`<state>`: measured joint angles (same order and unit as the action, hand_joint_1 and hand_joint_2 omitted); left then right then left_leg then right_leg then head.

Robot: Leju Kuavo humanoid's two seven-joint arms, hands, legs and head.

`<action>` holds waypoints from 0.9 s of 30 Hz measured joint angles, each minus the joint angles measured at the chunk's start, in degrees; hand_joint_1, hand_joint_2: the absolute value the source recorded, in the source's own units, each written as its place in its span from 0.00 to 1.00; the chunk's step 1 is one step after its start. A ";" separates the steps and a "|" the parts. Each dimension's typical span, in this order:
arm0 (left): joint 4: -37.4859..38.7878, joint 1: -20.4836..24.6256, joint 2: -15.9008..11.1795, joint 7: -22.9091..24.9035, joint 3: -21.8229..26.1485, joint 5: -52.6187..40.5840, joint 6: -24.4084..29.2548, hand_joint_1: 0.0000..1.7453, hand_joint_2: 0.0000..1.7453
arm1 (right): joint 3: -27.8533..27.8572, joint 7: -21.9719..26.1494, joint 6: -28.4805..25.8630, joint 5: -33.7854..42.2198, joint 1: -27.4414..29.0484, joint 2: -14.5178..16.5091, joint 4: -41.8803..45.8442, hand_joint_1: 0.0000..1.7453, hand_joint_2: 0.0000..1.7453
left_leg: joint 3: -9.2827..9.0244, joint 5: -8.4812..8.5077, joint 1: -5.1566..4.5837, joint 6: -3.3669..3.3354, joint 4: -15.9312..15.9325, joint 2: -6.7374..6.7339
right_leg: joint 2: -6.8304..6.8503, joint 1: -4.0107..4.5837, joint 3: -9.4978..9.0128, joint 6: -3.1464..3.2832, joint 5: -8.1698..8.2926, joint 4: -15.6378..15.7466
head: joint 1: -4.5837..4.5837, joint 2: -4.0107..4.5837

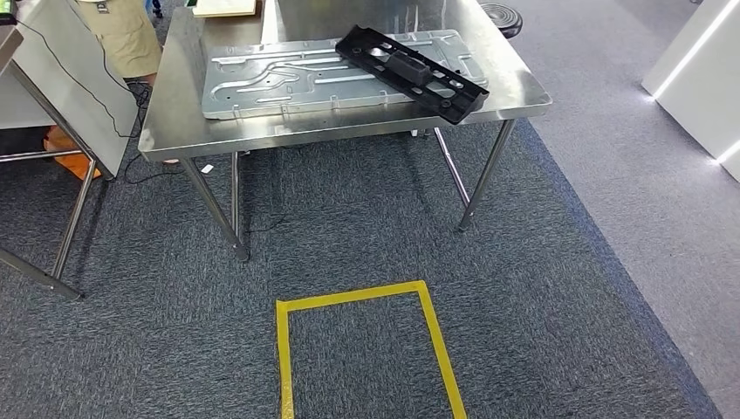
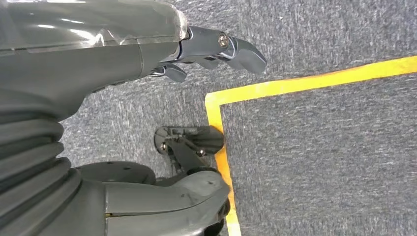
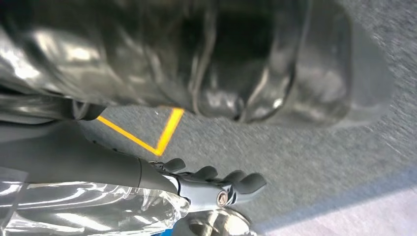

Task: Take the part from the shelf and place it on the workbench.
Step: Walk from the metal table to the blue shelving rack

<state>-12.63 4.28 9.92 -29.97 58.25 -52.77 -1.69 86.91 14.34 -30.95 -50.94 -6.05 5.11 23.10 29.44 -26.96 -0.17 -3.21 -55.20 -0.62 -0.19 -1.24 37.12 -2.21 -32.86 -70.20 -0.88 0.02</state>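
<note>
Far ahead of both hanging hands, the black part [image 1: 410, 72] already lies on the workbench [image 1: 515, 92]. The left hand [image 2: 216, 49] and right hand [image 3: 216, 184] hold nothing, fingers loosely apart. Overhanging the edge, it could slip off if nudged.

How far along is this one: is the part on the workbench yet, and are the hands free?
The placing looks done: the black part lies on the metal sheet on the workbench. Nothing is in hand: the left hand and right hand hang above the carpet, holding nothing. Nothing visible seems left to do.
</note>
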 joint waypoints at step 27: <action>0.00 -0.03 0.01 -0.01 0.17 -0.08 0.07 0.00 0.00 | -3.02 -0.29 0.00 -2.22 -0.11 -0.41 -3.89 0.00 0.00 | 0.33 0.00 0.31 0.21 -0.29 0.43 | 0.04 0.06 -0.83 -0.07 -1.78 1.33 | 0.00 0.00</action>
<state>-12.63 4.25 9.92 -29.97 58.42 -52.85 -1.62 83.90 14.05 -30.95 -53.15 -6.16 4.70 19.21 29.76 -26.96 0.14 -3.01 -55.49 -0.19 -0.15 -1.18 36.29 -2.28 -34.65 -68.86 -0.88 0.02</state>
